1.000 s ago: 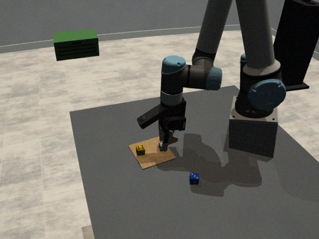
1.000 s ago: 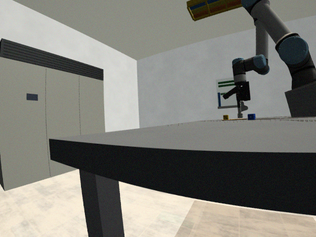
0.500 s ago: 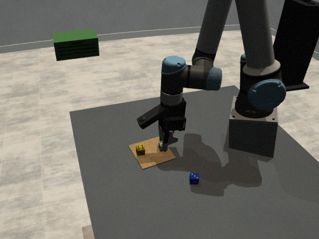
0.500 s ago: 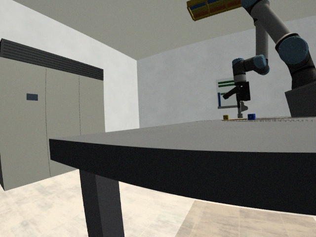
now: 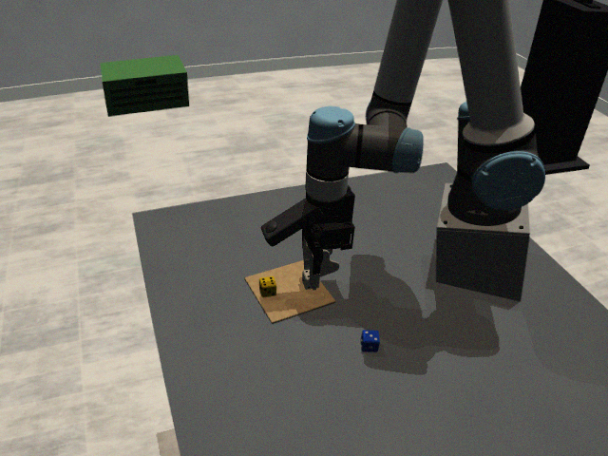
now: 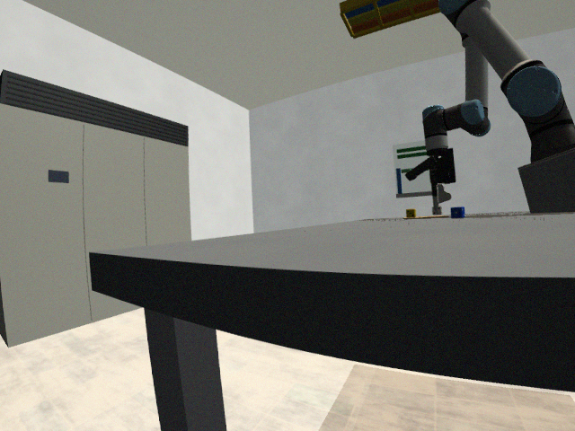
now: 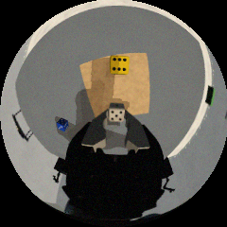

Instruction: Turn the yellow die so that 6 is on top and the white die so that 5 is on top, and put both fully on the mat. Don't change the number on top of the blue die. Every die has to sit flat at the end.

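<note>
Pale tiled floor (image 5: 59, 245), surrounding a grey table top (image 5: 236, 383) (image 6: 278, 250) (image 7: 52, 71).

Top view: tan mat (image 5: 294, 306) (image 7: 137, 87); yellow die (image 5: 268, 286) (image 6: 411, 213) (image 7: 119, 65) upon it, flat; blue die (image 5: 370, 341) (image 6: 457, 212) (image 7: 61, 124) apart, off the mat. White die (image 5: 306, 275) (image 6: 439, 211) (image 7: 115, 114) partly hidden by the gripper (image 5: 312, 280) (image 6: 435, 208) (image 7: 116, 110).

Exterior view: white die low beneath the fingers, at or just above mat level; exact contact cannot be told.

Wrist view: yellow die, six up; white die, five up, over the mat's near edge area. Gripper nearly closed, white die pinched between its tips.

Hazards, as judged: release above the mat or tilted could tip the five away; sticking fingers could drag the die over the edge; a sideways retreat could knock the yellow die.

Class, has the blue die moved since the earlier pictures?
No. In the top view, the blue die keeps its place relative to the mat.
</note>
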Robot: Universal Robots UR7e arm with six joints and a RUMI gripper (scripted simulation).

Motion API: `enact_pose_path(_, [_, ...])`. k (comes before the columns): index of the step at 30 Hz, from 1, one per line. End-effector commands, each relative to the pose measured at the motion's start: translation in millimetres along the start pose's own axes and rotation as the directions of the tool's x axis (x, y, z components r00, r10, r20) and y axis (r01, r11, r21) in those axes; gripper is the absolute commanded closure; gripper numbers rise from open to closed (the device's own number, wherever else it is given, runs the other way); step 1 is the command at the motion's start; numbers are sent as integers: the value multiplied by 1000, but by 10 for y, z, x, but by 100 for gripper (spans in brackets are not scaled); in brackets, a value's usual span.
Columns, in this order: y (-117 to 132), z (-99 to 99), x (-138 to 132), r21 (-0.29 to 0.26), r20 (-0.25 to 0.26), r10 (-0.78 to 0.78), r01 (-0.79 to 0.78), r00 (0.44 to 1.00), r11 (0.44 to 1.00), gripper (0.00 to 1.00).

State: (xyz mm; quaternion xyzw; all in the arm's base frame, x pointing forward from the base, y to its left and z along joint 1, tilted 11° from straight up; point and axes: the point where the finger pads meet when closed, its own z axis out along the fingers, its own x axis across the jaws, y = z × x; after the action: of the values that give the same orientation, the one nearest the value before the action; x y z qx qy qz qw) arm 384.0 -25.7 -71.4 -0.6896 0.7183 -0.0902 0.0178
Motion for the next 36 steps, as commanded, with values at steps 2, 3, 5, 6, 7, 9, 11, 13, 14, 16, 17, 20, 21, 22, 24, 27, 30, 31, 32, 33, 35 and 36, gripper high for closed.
enact_pose_path(2, [-3,-2,1,1,0,0,0,1000,1000,90])
enact_pose_path(3, [-3,-2,1,1,0,0,0,1000,1000,90])
enact_pose_path(5, [-3,-2,1,1,0,0,0,1000,1000,90])
enact_pose_path(6, [-3,-1,1,1,0,0,0,1000,1000,90])
enact_pose_path(7, [-3,0,1,1,0,0,0,1000,1000,90])
enact_pose_path(9, [-3,4,1,1,0,0,0,1000,1000,90])
enact_pose_path(11, [-3,6,1,1,0,0,0,1000,1000,90])
enact_pose_path(13, [-3,9,1,1,0,0,0,1000,1000,90])
enact_pose_path(14, [-3,12,1,1,0,0,0,1000,1000,90])
enact_pose_path(16, [-3,18,1,1,0,0,0,1000,1000,90])
enact_pose_path(17, [-3,21,1,1,0,0,0,1000,1000,90])
enact_pose_path(20, [-3,30,1,1,0,0,0,1000,1000,90])
enact_pose_path(21, [-3,32,1,1,0,0,0,1000,1000,90])
enact_pose_path(22, [-3,34,1,1,0,0,0,1000,1000,90])
enact_pose_path(24, [-3,37,1,1,0,0,0,1000,1000,90])
enact_pose_path(27, [-3,39,1,1,0,0,0,1000,1000,90])
enact_pose_path(30, [-3,39,1,1,0,0,0,1000,1000,90])
enact_pose_path(31, [-3,39,1,1,0,0,0,1000,1000,90])
enact_pose_path(32, [-3,39,1,1,0,0,0,1000,1000,90])
enact_pose_path(33, [-3,39,1,1,0,0,0,1000,1000,90])
enact_pose_path(35, [-3,39,1,1,0,0,0,1000,1000,90])
enact_pose_path(36, [-3,39,1,1,0,0,0,1000,1000,90])
